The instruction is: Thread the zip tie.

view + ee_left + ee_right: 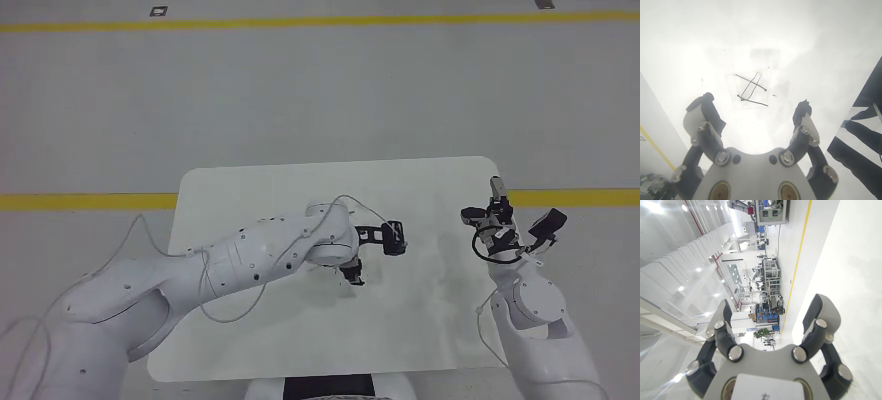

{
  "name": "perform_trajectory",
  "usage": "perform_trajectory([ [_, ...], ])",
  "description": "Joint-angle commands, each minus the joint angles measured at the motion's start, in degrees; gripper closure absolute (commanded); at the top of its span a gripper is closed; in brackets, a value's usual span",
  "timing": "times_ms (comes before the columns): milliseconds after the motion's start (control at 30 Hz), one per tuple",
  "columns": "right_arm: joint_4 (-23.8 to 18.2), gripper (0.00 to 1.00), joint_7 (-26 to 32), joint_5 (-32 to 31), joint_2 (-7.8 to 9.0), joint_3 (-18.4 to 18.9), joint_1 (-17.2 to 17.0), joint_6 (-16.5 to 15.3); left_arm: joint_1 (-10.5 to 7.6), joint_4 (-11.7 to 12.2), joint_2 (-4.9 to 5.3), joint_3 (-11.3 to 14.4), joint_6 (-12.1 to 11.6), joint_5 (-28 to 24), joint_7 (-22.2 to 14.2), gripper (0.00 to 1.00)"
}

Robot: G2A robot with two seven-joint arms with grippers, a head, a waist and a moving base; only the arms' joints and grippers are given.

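Zip ties (750, 82) lie on the white table (696, 47) a little ahead of the left gripper (756, 99), centred between its two fingers but beyond their tips, with nothing touching them. Nearest the left wrist camera, that gripper is spread wide, its dark, ragged-wrapped fingertips (803, 108) well apart and holding nothing, hovering over the tabletop. Past the tips the thin black ties form a small crossed heap: one runs slantwise with its head (765, 90) at the end toward the frayed fingertip, another lies closer to the gripper with its head (738, 95) at the opposite end, and two finer strands cross over both; whether those strands are one bent tie or two cannot be told. They seem to rest on a faint clear rectangular patch (736, 103), whose nature is unclear. From the top view, the left arm (260, 255) stretches across the middle of the table. The right gripper (771, 299) hangs at the table's right edge, well apart from the ties, also spread open and empty, its ribbed pads (811, 308) facing each other. Beyond it a yellow floor line (800, 247) runs alongside the table, with machinery (770, 279) far off in the hall.
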Motion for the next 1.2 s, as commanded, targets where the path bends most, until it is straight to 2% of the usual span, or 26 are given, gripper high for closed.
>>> perform_trajectory([
  [0,0.0,0.0,0.0,0.0,0.0,0.0,0.0,0.0,0.52,0.95,-0.56,0.0,0.0,0.66,1.65,0.0],
  [67,0.0,0.0,0.0,0.0,0.0,0.0,0.0,0.0,1.07,1.54,-0.87,0.0,0.0,1.67,3.0,0.0],
  [333,0.0,0.0,0.0,0.0,0.0,0.0,0.0,0.0,1.13,1.96,-0.94,0.0,0.0,1.97,2.49,0.0],
  [433,0.0,0.0,0.0,0.0,0.0,0.0,0.0,0.0,2.02,4.87,-0.61,-0.38,0.0,1.36,4.12,0.0],
  [500,0.0,0.0,0.0,0.0,0.0,0.0,0.0,0.0,2.24,5.33,-0.43,-0.66,0.0,0.52,5.05,0.0],
  [700,0.0,0.0,0.0,0.0,0.0,0.0,0.0,0.0,1.32,4.75,0.06,0.0,0.0,-0.66,3.29,0.02],
  [733,0.0,0.0,0.0,0.0,0.0,0.0,0.0,0.0,1.22,4.64,0.19,0.0,0.0,-0.88,3.19,0.07],
  [767,0.0,0.0,0.0,0.0,0.0,0.0,0.0,0.0,1.08,4.54,0.32,0.0,0.0,-1.0,3.08,0.36],
  [800,0.0,0.0,0.0,0.0,0.0,0.0,0.0,0.0,0.86,4.39,0.5,0.0,0.0,-1.21,3.01,0.52],
  [833,0.0,0.0,0.0,0.0,0.0,0.0,0.0,0.0,0.72,4.26,0.63,0.0,0.0,-1.4,3.01,0.54],
  [900,0.0,0.0,0.0,0.0,0.0,0.0,0.0,0.0,0.39,4.01,0.91,0.0,0.0,-1.82,3.14,0.65],
  [1033,0.0,0.0,0.0,0.0,0.0,0.0,0.0,0.0,0.01,3.82,1.25,0.0,0.0,-1.73,2.71,0.71],
  [1167,0.0,0.0,0.0,0.0,0.0,0.0,0.0,0.0,0.08,4.07,1.14,0.0,0.0,-0.38,2.14,0.76],
])
